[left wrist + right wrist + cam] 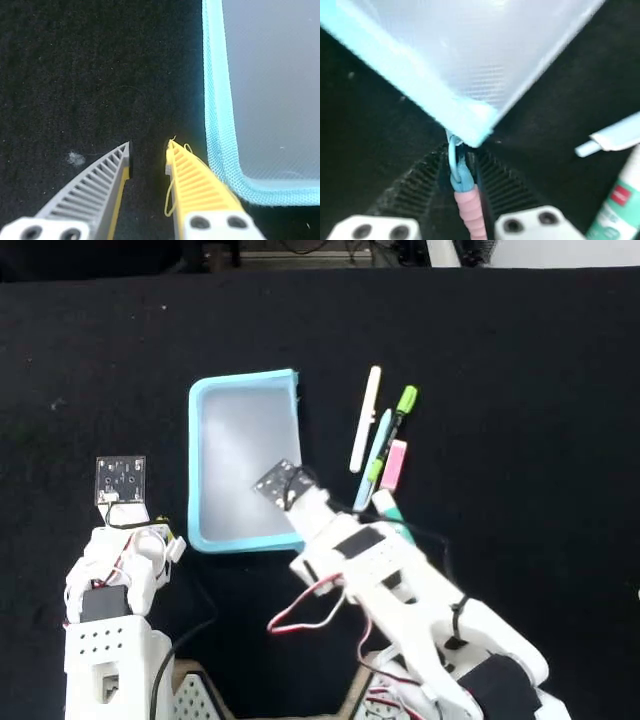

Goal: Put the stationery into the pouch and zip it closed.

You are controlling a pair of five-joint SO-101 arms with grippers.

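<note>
Right tool [460,151] seemingly pinching zipper pull [462,183] at pouch [485,50] corner, left tool [148,146] narrowly parted alongside

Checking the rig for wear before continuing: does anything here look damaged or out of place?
A thin yellow strand hangs loose off the left gripper, like a frayed filament, close to the pouch edge. Otherwise nothing stands out: the pens lie in a neat group beside the pouch.
</note>
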